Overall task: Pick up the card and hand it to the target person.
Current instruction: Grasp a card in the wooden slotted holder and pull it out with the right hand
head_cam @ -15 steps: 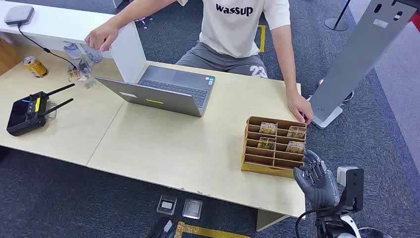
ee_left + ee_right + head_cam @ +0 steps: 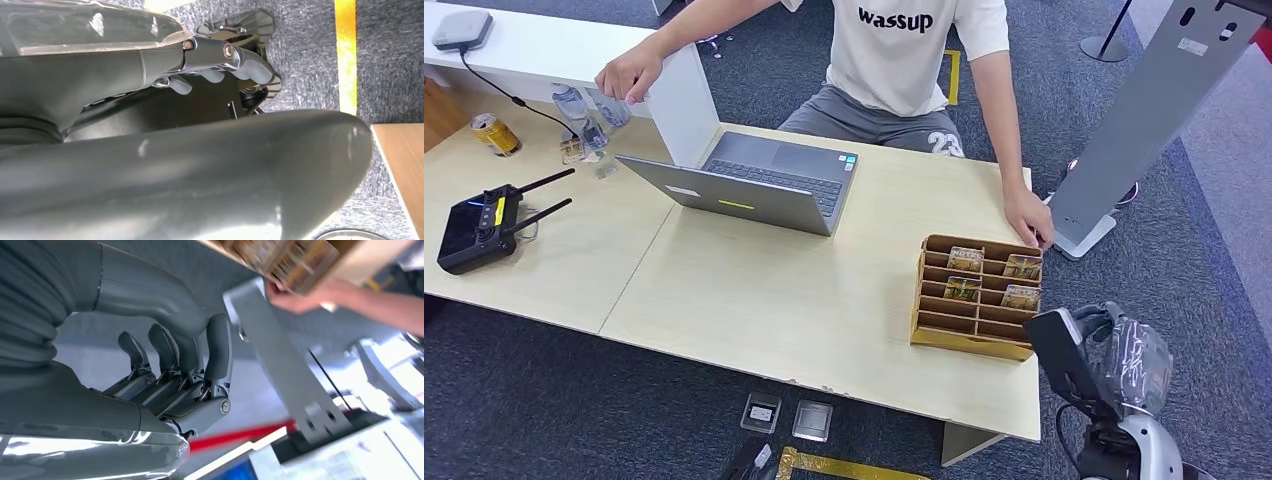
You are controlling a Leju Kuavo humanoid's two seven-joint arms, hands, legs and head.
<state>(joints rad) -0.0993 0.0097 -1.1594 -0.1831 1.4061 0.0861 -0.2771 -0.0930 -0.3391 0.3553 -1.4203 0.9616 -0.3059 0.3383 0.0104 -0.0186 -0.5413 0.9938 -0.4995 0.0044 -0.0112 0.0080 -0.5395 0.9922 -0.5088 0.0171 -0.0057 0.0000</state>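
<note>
A wooden slotted rack (image 2: pixel 976 325) stands near the table's right front corner, with several cards in it, such as one card (image 2: pixel 965 258) in a far slot. Just right of the rack, off the table's edge, my right hand (image 2: pixel 1099 320) shows its back, to the right of its wrist camera block. In the right wrist view this hand (image 2: pixel 170 365) holds nothing, its fingers apart and partly bent, with the rack (image 2: pixel 295 260) and the person's hand (image 2: pixel 290 292) beyond it. The seated person (image 2: pixel 894 50) rests that hand (image 2: pixel 1031 222) by the rack's far corner. My left hand (image 2: pixel 215 65) hangs empty over the floor.
An open laptop (image 2: pixel 754 185) sits mid-table. On the left lie a black controller (image 2: pixel 479 230) and a can (image 2: pixel 494 133). A tall grey stand (image 2: pixel 1144 120) rises right of the table. A white shelf (image 2: pixel 554 50) stands at the back left.
My right forearm has turned and lifted beside the rack. The hand has turned over and now shows its back. The person and the cards have not moved.
</note>
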